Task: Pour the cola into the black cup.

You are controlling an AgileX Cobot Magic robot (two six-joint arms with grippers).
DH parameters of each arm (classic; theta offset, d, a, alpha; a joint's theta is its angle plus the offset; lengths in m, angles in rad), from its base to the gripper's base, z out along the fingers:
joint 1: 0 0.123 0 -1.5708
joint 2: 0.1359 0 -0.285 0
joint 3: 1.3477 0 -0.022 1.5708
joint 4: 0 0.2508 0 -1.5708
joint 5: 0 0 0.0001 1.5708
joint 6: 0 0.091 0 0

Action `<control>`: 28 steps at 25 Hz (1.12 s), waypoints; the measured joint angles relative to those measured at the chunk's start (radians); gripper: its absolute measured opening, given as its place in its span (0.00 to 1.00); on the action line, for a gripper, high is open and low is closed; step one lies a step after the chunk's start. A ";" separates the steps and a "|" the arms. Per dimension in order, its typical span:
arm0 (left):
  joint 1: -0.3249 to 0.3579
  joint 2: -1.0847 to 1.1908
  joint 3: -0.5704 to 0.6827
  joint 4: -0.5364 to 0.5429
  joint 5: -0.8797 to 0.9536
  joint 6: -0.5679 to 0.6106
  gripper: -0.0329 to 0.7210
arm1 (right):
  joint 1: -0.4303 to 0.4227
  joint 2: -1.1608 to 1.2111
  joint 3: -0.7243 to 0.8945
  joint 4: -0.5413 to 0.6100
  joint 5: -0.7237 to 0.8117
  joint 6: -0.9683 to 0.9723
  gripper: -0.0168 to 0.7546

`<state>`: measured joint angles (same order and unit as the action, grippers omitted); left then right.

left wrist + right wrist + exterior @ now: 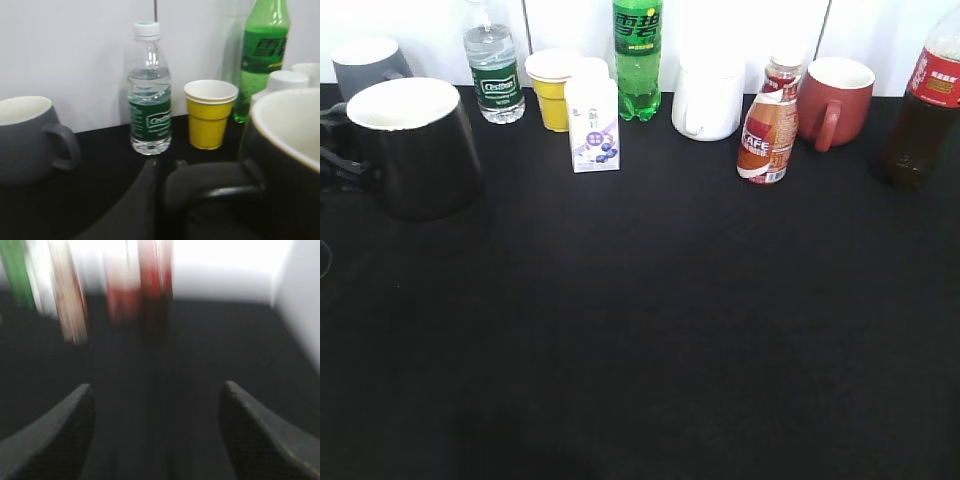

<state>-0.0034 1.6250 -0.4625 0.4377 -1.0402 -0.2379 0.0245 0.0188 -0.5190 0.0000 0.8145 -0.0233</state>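
The cola [923, 110] stands at the far right of the black table, cap cut off by the frame edge. In the blurred right wrist view the cola [156, 285] stands ahead of my right gripper [156, 400], which is open, empty and well short of it. The black cup [415, 145] is at the left with its white inside showing. My left gripper [334, 150] is at the cup's left side. In the left wrist view my left gripper [167, 167] is shut on the loop handle of the black cup [285, 150].
Along the back wall stand a grey mug [368, 62], a water bottle [492, 75], yellow cups [552, 90], a milk carton [592, 125], a green soda bottle [638, 60], a white mug [708, 95], a CAFE bottle [767, 130] and a dark red mug [835, 100].
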 joint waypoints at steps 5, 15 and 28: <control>0.000 -0.001 0.009 0.076 -0.001 -0.036 0.10 | 0.000 0.325 0.158 -0.014 -0.652 0.000 0.78; 0.000 -0.001 0.009 0.076 -0.025 -0.038 0.10 | 0.000 1.517 0.175 0.127 -1.827 0.008 0.85; 0.000 -0.001 0.009 0.076 -0.046 -0.038 0.10 | 0.000 2.013 -0.231 0.086 -1.953 0.079 0.85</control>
<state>-0.0034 1.6239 -0.4540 0.5140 -1.0858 -0.2761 0.0245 2.0321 -0.7496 0.0858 -1.1385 0.0559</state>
